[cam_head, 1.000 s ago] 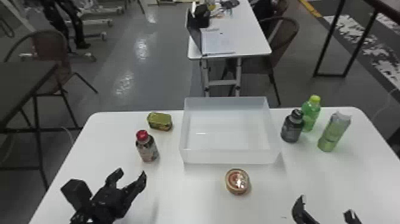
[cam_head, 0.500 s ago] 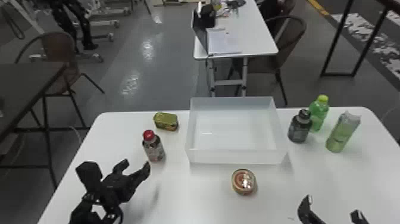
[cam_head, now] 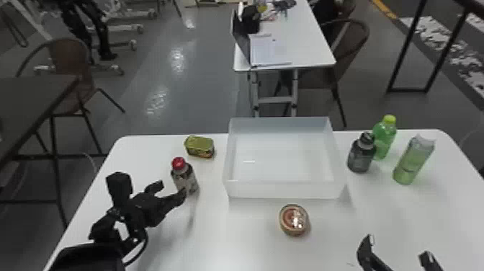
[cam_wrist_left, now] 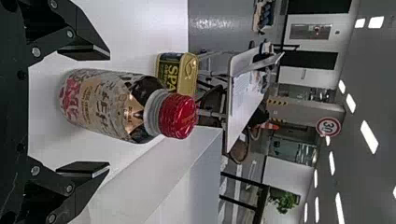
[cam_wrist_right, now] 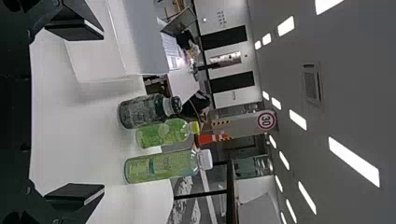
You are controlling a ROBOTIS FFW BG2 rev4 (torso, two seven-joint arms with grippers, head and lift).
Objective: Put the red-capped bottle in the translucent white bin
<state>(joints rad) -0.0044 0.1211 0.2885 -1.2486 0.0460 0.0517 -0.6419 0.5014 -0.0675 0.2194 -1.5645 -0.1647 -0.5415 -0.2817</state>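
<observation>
The robot's open left gripper (cam_head: pixel 170 189) is pointing at the upright, dark-bodied, red-capped bottle (cam_head: pixel 185 178), which is standing on the white table (cam_head: pixel 252 236), left of the rectangular translucent white bin (cam_head: pixel 284 189) and nearer than the green-and-gold tin (cam_head: pixel 200 146). The open right gripper (cam_head: pixel 397 248) is hovering at the near right.

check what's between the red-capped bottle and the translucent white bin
Straight across from the red-capped bottle to the translucent white bin, the stretch is bare white table in the head view; the small green tin sits farther back.
</observation>
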